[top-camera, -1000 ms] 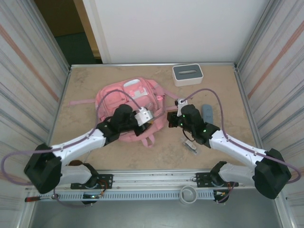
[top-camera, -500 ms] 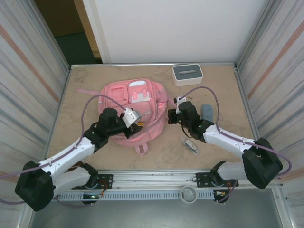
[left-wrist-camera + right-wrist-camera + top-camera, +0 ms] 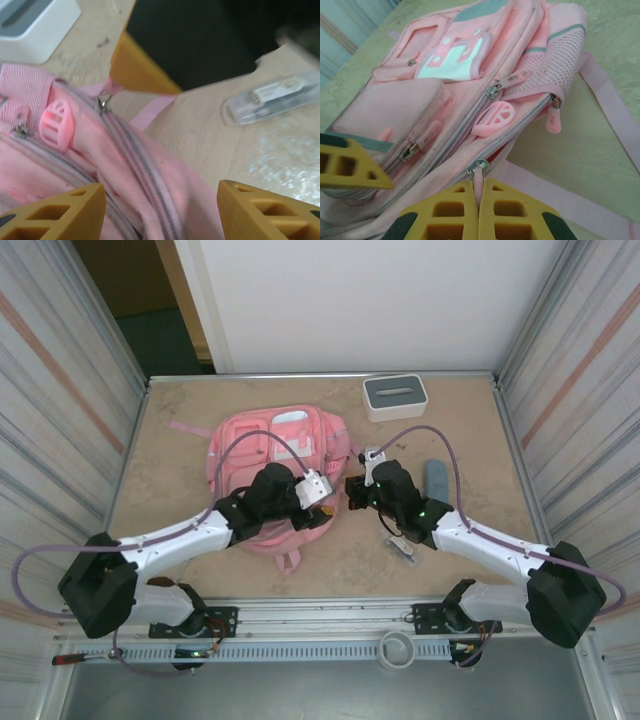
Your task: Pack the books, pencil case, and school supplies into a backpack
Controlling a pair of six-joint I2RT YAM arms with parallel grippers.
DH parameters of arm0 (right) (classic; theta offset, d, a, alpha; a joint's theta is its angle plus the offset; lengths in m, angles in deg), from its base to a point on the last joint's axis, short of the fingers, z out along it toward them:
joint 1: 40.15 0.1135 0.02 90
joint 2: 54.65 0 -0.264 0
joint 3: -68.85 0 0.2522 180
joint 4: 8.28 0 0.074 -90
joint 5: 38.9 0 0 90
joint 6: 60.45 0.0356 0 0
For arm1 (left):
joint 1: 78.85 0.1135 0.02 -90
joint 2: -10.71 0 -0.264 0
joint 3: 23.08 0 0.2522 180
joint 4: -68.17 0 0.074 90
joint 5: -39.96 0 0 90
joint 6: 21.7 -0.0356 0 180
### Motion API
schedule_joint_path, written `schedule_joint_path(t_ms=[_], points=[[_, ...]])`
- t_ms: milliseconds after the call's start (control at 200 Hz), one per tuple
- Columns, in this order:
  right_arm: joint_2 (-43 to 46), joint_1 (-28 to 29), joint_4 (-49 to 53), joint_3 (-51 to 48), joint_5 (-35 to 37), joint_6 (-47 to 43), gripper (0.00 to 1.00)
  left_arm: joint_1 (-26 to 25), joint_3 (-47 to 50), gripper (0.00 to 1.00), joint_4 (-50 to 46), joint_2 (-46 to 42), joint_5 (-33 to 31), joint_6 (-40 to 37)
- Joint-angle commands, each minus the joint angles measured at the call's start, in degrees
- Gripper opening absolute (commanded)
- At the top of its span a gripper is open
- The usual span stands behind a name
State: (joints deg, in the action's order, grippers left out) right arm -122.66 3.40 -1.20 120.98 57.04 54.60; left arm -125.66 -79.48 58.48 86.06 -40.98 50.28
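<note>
- Beige stone-look table point(image 3: 470, 440), boxed in by ribbed wall panels on both sides and a white board at the back, is what I'm working over.
- Biggest thing on it is the pink backpack point(image 3: 265, 455), lying flat left of centre with its front pockets up and one strap trailing toward the far left corner. I judge it soft, light and floppy. The fabric will bunch and slide rather than hold a shape, so any opening needs holding apart from two points. The firm places to grab are the zip tabs, the seam beside the zipper teeth and the straps.
- My left gripper point(image 3: 160, 212) hangs over the bag's near right corner with its fingers point(image 3: 92, 197) well apart. Pink fabric and a zipper run lie between them, and nothing is gripped.
- My right gripper point(image 3: 478, 197) sits at that same corner, its pads pressed together on the zip pull.
- White box point(image 3: 394, 397) with a grey slotted top stands near the far edge, only a little apart from the bag.
- Grey-blue pouch, which I take for the pencil case point(image 3: 437, 478), lies on the table right of my right wrist.
- Clear packet point(image 3: 272, 97) lies on bare table near the bag's corner. It looks light and slick, likely to skate if nudged.
- Zip pull point(image 3: 478, 175) is a thin pink tab that could easily slip out. I'd draw it along the zipper line, not upward.
</note>
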Motion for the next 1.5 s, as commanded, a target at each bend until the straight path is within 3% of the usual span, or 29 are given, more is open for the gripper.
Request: schedule_joint_path(t_ms=[0, 110, 311, 551, 762, 922, 1037, 1182, 1378, 1493], points=[[3.3, 0.3, -3.0, 2.1, 0.8, 1.0, 0.0, 0.0, -0.6, 0.6, 0.7, 0.8, -6.4, -1.3], [3.5, 0.1, -3.1, 1.2, 1.0, 1.0, 0.0, 0.6, 0.9, 0.54, 2.4, 0.3, -7.2, -1.3], [2.0, -2.6, -1.8, 0.6, 2.3, 0.7, 0.0, 2.6, 3.0, 0.0, 2.0, -3.0, -2.8, -1.4], [-6.2, -12.2, 0.3, 3.2, 1.2, 2.4, 0.0, 10.7, 10.3, 0.0, 10.6, -14.9, 15.8, 4.7], [-11.5, -13.3, -0.4, 7.0, -5.7, 1.3, 0.0, 12.3, 10.6, 0.0, 8.9, -17.6, 17.2, 4.7], [-7.7, -13.9, 1.8, 6.5, -11.0, -0.7, 0.4, 12.3, 10.3, 0.0, 8.8, -15.9, 17.4, 4.5], [-5.0, -17.1, 1.8, 5.2, -15.0, 4.4, 0.63, 12.3, 10.4, 0.0, 10.8, -14.1, 19.1, 5.1], [-11.4, -20.7, 2.6, 9.0, -22.1, 12.5, 0.79, 12.3, 10.1, 0.0, 12.0, -11.6, 20.6, 5.8], [-25.2, -20.7, 2.5, 16.8, -24.5, 17.5, 0.78, 12.2, 10.2, 0.0, 11.4, -11.2, 20.9, 6.3], [-31.3, -20.2, -2.5, 19.1, -30.8, 20.2, 0.62, 12.1, 10.9, 0.0, 11.5, -11.1, 19.8, 6.7]])
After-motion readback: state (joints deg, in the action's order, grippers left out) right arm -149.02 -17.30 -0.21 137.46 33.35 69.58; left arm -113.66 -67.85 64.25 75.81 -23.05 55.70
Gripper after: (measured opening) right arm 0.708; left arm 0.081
